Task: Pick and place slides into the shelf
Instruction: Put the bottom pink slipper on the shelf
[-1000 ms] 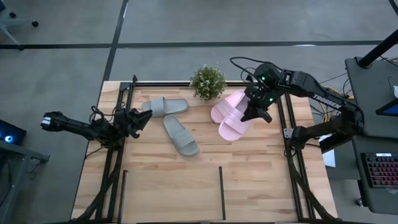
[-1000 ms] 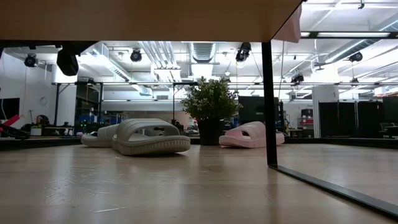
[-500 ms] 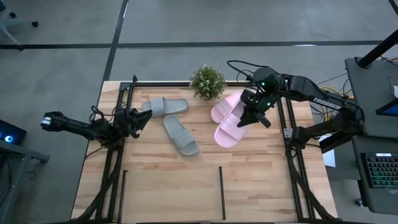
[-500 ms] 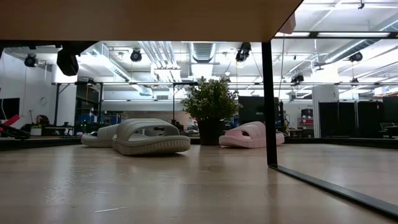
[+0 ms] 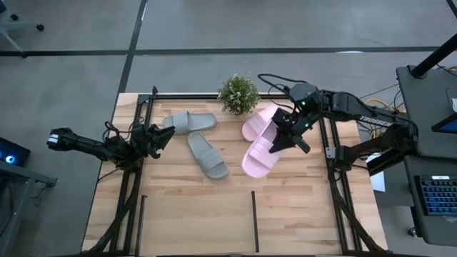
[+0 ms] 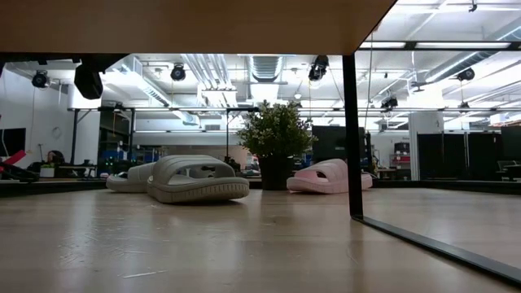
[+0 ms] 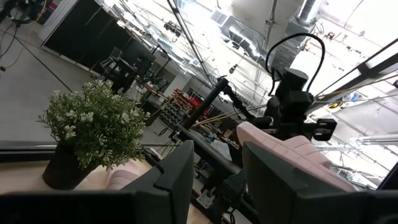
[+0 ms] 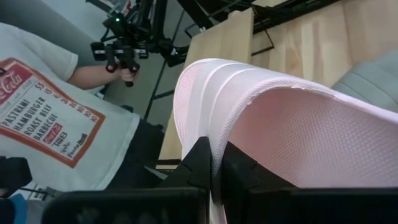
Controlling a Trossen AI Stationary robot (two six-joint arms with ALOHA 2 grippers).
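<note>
Here the right gripper (image 5: 283,137) is clamped on the edge of a pale pink slide (image 5: 258,155), holding it tilted above the table (image 5: 178,207), beside the other pink slide (image 5: 258,121). To do this well, I'd carry it level and steady toward the shelf (image 5: 253,220) at the near edge, toe first between the black bars. The left gripper (image 5: 161,137) waits beside the grey-green slides (image 5: 207,154); its fingers stand slightly apart, empty. Count: two pink, two grey-green, one potted plant (image 5: 238,93).
</note>
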